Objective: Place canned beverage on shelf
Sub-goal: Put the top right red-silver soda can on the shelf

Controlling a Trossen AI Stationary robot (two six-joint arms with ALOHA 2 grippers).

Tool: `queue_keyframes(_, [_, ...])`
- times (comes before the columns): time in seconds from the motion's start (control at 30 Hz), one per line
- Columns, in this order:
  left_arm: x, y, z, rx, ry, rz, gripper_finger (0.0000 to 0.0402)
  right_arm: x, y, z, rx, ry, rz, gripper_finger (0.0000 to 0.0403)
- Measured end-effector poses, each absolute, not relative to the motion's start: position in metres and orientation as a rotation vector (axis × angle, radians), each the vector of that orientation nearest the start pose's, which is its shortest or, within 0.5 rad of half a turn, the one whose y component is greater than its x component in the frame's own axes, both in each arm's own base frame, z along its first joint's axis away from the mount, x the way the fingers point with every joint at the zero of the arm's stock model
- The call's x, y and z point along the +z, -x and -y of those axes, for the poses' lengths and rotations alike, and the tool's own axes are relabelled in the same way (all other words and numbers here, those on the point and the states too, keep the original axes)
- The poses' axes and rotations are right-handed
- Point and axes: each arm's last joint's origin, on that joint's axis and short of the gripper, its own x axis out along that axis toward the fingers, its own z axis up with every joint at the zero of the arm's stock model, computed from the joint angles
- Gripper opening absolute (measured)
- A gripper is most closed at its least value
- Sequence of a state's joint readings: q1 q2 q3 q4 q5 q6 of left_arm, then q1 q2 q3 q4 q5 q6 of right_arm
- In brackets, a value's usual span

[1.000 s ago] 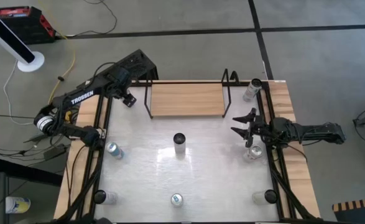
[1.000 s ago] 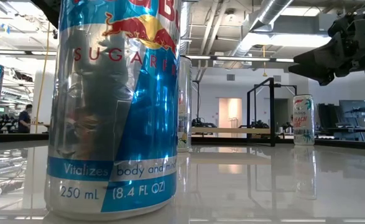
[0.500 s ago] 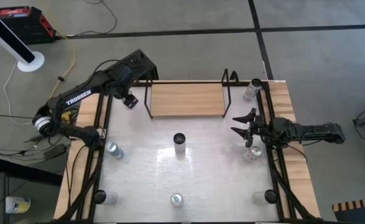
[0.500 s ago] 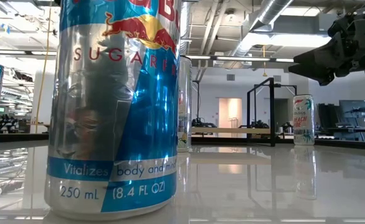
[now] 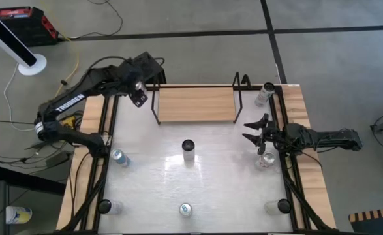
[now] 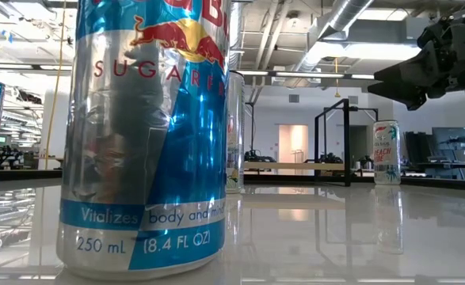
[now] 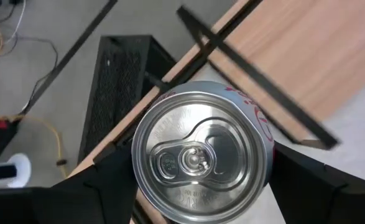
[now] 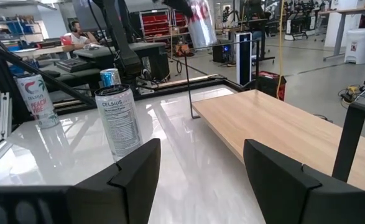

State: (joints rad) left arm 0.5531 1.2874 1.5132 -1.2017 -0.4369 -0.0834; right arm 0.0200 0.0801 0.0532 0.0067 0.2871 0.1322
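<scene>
L pincer (image 5: 137, 96) grips a can (image 7: 202, 160) btwn its two fingers (image 7: 110, 186), one each side of the can body, top w/ pull tab facing the wrist cam. Can is held up in the air, just beside the shelf's (image 5: 196, 104) left upright end, outside the frame, over the surface's (image 5: 224, 183) far-left corner. L arm reaches from its base at the left edge, elbow bent, forearm angled toward the shelf. R pincer (image 5: 256, 131) stands open, nothing in it, fingers (image 8: 132, 177) apart, hovering near the right edge w/ a small can (image 5: 265, 160) just beside it. R arm lies low along the right side, pointing inward. Shelf board bare, at far edge of surface. Other cans: centre (image 5: 188, 149), left (image 5: 119, 157), near edge (image 5: 184, 209), far-right corner (image 5: 265, 94).
</scene>
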Motion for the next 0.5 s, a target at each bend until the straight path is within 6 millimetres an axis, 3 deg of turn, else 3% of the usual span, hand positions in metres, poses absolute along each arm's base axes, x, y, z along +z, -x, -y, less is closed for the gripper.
queue_keyframes(0.13, [0.415,-0.192,-0.123,0.918,0.085,-0.845,0.0279,0.176,-0.099,0.006,-0.268,-0.128,-0.003,0.0255])
queue_keyframes(0.3, [0.423,-0.209,-0.125,0.853,0.019,-0.730,0.0281,0.176,-0.099,0.006,-0.268,-0.130,-0.001,0.0255])
queue_keyframes(0.4, [0.418,-0.227,-0.132,0.787,0.004,-0.713,0.0282,0.176,-0.099,0.006,-0.267,-0.131,0.002,0.0255])
queue_keyframes(0.5, [0.399,-0.251,-0.142,0.706,-0.002,-0.785,0.0283,0.177,-0.099,0.006,-0.266,-0.132,0.009,0.0255])
